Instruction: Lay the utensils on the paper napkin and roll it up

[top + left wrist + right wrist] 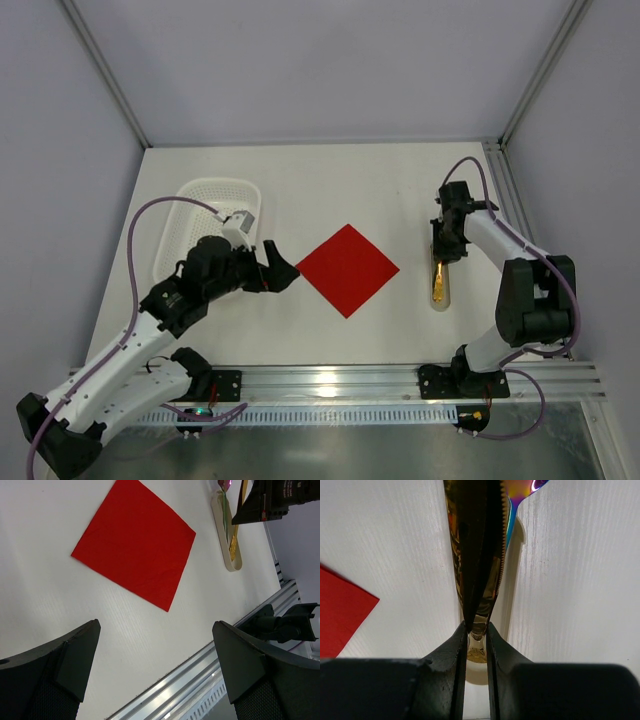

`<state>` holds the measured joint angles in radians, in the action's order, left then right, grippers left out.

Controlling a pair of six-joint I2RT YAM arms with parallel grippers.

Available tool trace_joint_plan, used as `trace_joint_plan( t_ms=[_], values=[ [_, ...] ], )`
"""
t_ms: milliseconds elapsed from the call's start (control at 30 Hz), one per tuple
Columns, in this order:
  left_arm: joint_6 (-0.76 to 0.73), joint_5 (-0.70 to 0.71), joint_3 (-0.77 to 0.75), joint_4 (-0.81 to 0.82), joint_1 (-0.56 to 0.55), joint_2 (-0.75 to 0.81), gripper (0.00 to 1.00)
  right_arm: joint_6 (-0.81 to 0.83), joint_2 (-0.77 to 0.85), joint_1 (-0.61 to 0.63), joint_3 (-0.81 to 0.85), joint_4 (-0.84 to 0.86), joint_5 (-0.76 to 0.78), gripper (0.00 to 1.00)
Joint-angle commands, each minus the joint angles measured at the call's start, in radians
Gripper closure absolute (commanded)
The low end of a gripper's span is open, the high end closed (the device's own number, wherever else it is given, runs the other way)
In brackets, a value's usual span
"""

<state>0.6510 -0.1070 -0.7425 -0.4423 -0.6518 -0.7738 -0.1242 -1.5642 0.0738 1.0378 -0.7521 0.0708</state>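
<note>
**Asker:** Where are the utensils (438,281)?

**Me:** At the beige tray (441,306), on my right side of the white table (300,190). A gold-toned one and a rainbow-coloured one run along it. In my right wrist view a rainbow-coloured stretch shows past the tray's rim at the far end.

**Asker:** And your right gripper (476,629)?

**Me:** It is down over the far end of the tray, fingers drawn almost together and pinching a thin strip of shiny metal. I cannot tell whether I have the spoon, the fork or both.

**Asker:** The red paper napkin (347,268)?

**Me:** It lies flat and unfolded in the middle of the table, turned so that it reads as a diamond from above. One corner points toward the tray and the opposite one toward my left gripper (283,268). Nothing lies on it.

**Asker:** What is that left gripper doing?

**Me:** It hangs just beside the napkin's left corner, above the table, with its fingers (75,655) spread wide and nothing between them. My left wrist camera looks across the whole napkin to the tray and my other gripper beyond it.

**Asker:** Anything else nearby?

**Me:** A white perforated basket (218,183) sits beyond my left arm, apart from the napkin.
</note>
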Motion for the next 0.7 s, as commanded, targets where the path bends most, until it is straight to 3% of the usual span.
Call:
trace_joint_plan(
  t_ms=[0, 167, 300, 500, 667],
  values=[
    [0.015, -0.036, 0.003, 0.079, 0.003, -0.016, 0.0, 0.014, 0.056, -0.011, 0.002, 0.028, -0.005, 0.96],
    [0.038, -0.054, -0.001, 0.195, 0.003, -0.099, 0.01, 0.021, 0.09, -0.011, -0.005, 0.022, -0.002, 0.96],
    [0.065, -0.077, -0.03, 0.296, 0.003, -0.203, 0.07, 0.029, 0.104, -0.011, -0.018, 0.03, -0.017, 0.96],
    [0.068, -0.137, -0.104, 0.32, 0.003, -0.349, 0.08, 0.035, 0.119, -0.012, -0.002, 0.014, -0.028, 0.96],
    [0.042, -0.123, -0.109, 0.3, 0.003, -0.374, 0.08, 0.049, 0.128, -0.012, 0.045, -0.03, -0.054, 0.96]
  ],
)
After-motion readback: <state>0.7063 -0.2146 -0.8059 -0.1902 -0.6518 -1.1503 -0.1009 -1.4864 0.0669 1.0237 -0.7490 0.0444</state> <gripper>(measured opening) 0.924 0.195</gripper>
